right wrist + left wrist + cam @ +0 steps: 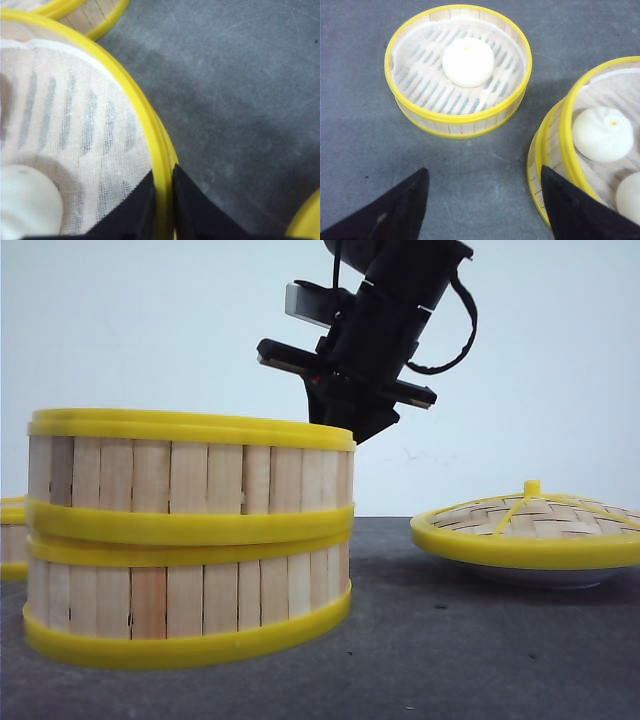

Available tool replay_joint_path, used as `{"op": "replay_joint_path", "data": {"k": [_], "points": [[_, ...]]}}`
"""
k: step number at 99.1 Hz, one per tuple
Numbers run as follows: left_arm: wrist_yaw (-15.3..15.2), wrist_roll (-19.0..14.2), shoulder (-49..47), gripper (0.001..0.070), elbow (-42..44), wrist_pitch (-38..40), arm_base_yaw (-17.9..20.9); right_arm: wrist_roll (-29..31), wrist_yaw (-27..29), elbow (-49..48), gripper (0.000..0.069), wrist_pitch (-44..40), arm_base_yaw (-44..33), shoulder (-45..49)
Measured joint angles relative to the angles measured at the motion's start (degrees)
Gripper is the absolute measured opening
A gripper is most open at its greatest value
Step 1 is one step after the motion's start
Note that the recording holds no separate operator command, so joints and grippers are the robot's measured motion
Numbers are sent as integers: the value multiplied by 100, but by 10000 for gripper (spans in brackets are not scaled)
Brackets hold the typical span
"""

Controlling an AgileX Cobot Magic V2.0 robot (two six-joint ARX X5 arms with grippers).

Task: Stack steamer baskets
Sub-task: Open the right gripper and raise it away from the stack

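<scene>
Two steamer baskets stand stacked at the front left, the top one on the lower one. A third steamer basket peeks in at the far left edge. My right gripper is shut on the yellow rim of the top basket, one finger inside and one outside; in the front view it dips behind that rim. A white bun lies inside. My left gripper hangs open over bare table between the single basket, which holds one bun, and the stack.
A domed woven lid with a yellow rim and knob rests on a white plate at the right. The tabletop is dark grey. A yellow edge shows in a corner of the right wrist view.
</scene>
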Motion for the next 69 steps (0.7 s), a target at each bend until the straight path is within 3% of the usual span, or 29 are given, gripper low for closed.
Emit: {"op": "replay_joint_path", "data": {"k": [69], "points": [[0, 2, 0, 418, 0, -2, 0, -173, -26, 11, 23, 527, 197, 155]]}}
